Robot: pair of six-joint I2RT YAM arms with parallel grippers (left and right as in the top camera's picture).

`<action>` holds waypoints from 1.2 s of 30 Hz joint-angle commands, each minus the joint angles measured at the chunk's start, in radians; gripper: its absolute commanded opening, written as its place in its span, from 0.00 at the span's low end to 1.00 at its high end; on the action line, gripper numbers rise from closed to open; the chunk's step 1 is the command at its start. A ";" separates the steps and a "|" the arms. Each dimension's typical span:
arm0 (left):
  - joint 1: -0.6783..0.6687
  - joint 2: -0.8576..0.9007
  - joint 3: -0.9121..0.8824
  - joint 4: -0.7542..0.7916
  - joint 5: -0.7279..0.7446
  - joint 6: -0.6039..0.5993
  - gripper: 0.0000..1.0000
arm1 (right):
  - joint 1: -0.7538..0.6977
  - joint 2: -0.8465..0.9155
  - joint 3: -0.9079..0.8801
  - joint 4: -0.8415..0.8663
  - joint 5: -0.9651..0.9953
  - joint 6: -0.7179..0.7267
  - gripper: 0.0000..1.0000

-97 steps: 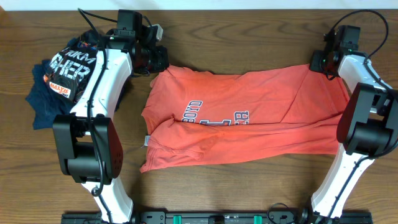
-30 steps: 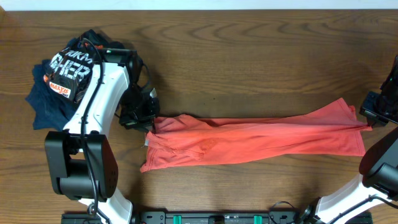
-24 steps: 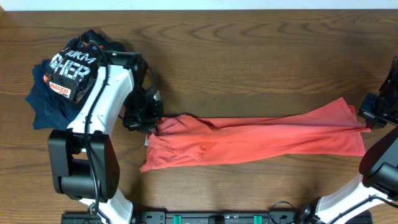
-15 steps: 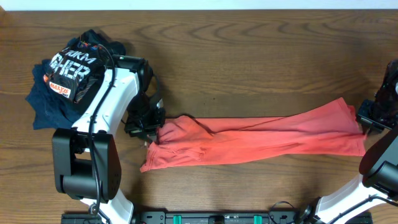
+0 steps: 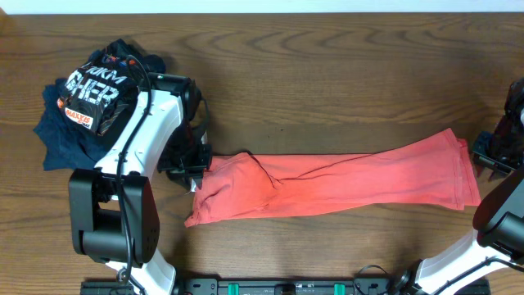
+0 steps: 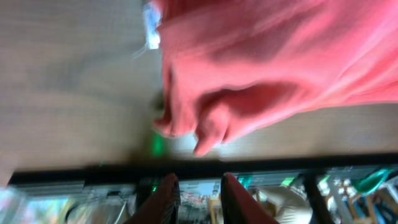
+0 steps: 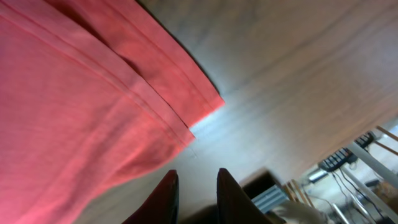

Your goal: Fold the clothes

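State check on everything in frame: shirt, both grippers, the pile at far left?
T-shirt: folded into a long strip, print hidden, flat on the table, in neither gripper.
Left gripper: open, empty, at the shirt's end.
Right gripper: open, empty, at the other end.
Navy garment: crumpled.
Black garment: crumpled, on top of it.

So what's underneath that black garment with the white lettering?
A navy blue garment lies under the black garment, showing past its left and lower edges. How far it runs beneath, and whether anything else lies there, is covered.
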 commanded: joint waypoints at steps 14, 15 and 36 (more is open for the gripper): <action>-0.145 -0.012 -0.027 0.349 0.114 -0.144 0.38 | -0.021 -0.021 -0.014 0.037 -0.145 -0.102 0.27; -0.158 -0.012 -0.040 0.389 0.113 -0.185 0.41 | -0.021 -0.021 -0.015 0.037 -0.145 -0.102 0.27; -0.220 0.093 -0.072 0.605 -0.037 -0.335 0.44 | -0.022 -0.021 -0.015 0.038 -0.163 -0.102 0.28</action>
